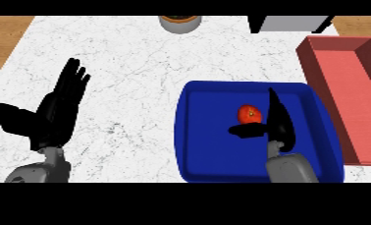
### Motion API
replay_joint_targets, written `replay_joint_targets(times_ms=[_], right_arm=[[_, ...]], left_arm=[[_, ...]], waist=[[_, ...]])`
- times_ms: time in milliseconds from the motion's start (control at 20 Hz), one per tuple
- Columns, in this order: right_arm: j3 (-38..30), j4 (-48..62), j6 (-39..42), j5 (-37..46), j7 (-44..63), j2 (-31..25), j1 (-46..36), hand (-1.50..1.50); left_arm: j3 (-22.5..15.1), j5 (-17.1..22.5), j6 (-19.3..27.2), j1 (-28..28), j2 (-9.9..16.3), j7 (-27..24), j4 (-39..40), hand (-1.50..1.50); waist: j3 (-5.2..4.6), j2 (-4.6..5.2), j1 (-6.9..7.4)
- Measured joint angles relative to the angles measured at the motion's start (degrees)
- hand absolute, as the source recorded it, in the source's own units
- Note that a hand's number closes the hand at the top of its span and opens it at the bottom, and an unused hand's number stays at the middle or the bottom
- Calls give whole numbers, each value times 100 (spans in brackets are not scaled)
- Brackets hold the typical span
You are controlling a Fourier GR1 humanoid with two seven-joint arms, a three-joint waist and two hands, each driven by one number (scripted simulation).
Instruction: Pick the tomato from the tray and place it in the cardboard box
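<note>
White marbled counter (pixel 145 62), grey veins, wood strips showing at both far corners. Red-brown box (pixel 340 86) at the right edge, long and rectangular with raised walls and a flat floor; looks more like painted board than raw cardboard. Blue tray (pixel 210 160) just left of the box, glossy plastic, rounded corners, raised rim, shallow.

Left hand (pixel 58 106) on the counter's left side, black, fingers straight and spread, pointing away, thumb out to the side; holds nothing. Grey forearm below it.

Right hand (pixel 279 121) over the tray, black, seen edge-on, fingers straight and pointing up-view, thumb stuck out to the left beneath the tomato. Open, nothing gripped; can't tell if the fingers touch the tomato.

Grey boxy object (pixel 293 22) at the far edge with a black side, cut off by the view. Round grey pot (pixel 179 23) at the far edge, orange-brown rim, also cut off.

Tomato (pixel 249 114) in the tray, near the middle, small, round, smooth red, just left of the right hand's fingers and just above its thumb.
</note>
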Motion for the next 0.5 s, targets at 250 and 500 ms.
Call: replay_joint_targets(times_ms=[250,500], right_arm=[[-30,279,-85,12,-163,-6,-87,150],[180,264,-33,264,-211,-93,-148,150]], left_arm=[[82,-14,-41,33,2,132,-180,0],[150,-57,-56,-86,-10,88,-17,0]], waist=[[-1,0,1],[-2,-2,-4]])
